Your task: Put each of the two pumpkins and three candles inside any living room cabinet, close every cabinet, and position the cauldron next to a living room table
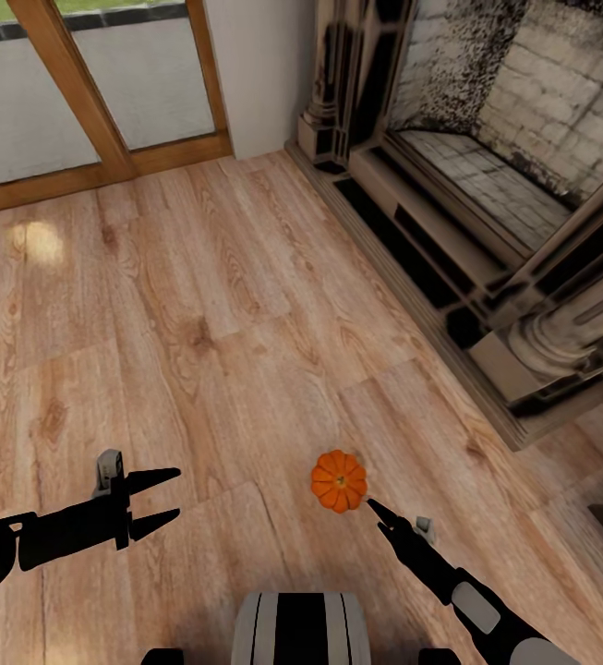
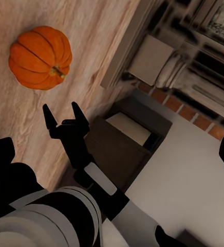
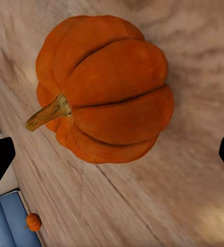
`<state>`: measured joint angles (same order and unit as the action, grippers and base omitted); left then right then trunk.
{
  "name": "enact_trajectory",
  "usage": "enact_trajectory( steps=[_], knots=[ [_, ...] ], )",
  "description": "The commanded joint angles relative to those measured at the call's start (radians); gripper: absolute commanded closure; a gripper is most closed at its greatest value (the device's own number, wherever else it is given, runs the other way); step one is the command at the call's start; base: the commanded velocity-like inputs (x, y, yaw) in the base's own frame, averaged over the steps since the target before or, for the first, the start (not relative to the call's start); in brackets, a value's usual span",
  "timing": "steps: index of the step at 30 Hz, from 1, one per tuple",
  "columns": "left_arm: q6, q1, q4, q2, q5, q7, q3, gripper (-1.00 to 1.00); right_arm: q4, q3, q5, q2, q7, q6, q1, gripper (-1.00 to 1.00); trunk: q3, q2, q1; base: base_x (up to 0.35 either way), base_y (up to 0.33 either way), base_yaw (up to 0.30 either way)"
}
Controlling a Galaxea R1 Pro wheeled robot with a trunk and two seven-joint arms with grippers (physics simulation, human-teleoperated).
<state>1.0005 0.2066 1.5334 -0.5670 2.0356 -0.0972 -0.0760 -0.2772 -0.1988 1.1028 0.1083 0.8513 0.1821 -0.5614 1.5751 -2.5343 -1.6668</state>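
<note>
Pumpkin (image 1: pixel 339 481), bright orange with a short stem, sits on the wooden floor (image 1: pixel 199 323) in front of the stone fireplace (image 1: pixel 486 185), well apart from it. The right gripper (image 1: pixel 381 513) points at the pumpkin from just beside it, fingers spread and empty. The left gripper (image 1: pixel 158 501) hovers over bare boards, fingers also spread. A second pumpkin (image 3: pixel 33 222) shows small and far off in the right wrist view.

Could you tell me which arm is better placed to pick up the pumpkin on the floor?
The right. The right gripper sits open just beside the pumpkin, which looms between its fingers in the right wrist view. The left gripper is farther off.
</note>
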Motion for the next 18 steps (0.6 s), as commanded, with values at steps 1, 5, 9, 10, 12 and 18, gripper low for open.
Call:
enact_trajectory(
  steps=[1, 5, 9, 10, 12, 18],
  knots=[
    [0.001, 0.000, 0.001, -0.001, 0.011, -0.010, 0.000, -1.00, 0.000, -0.004, 0.010, 0.001, 0.002, 0.010, 0.000, -1.00, 0.001, 0.000, 0.000, 0.000, -0.029, 0.000],
    [0.001, 0.000, 0.001, -0.001, 0.011, -0.010, -0.001, -1.00, 0.000, -0.004, 0.010, 0.001, 0.002, 0.010, 0.000, -1.00, 0.001, 0.000, 0.000, 0.000, -0.096, 0.000],
    [0.001, 0.000, 0.000, -0.001, 0.011, -0.010, -0.001, -1.00, 0.000, -0.004, 0.009, 0.001, 0.002, 0.010, 0.000, -1.00, 0.001, 0.000, 0.000, 0.000, -0.121, 0.000],
    [0.001, 0.000, 0.000, -0.001, 0.011, -0.010, 0.000, -1.00, 0.000, -0.004, 0.009, 0.001, 0.002, 0.010, 0.000, -1.00, 0.001, 0.000, 0.000, 0.000, -0.043, 0.000],
    [0.001, 0.000, 0.000, -0.001, 0.011, -0.010, 0.001, -1.00, 0.000, -0.004, 0.009, 0.001, 0.002, 0.010, 0.000, -1.00, 0.001, 0.000, 0.000, 0.000, -0.020, 0.000],
    [0.001, 0.000, 0.000, -0.001, 0.011, -0.010, 0.003, -1.00, 0.001, -0.004, 0.009, 0.001, 0.000, 0.008, 0.000, -1.00, 0.001, 0.000, 0.000, 0.000, -0.005, 0.000]
  ],
)
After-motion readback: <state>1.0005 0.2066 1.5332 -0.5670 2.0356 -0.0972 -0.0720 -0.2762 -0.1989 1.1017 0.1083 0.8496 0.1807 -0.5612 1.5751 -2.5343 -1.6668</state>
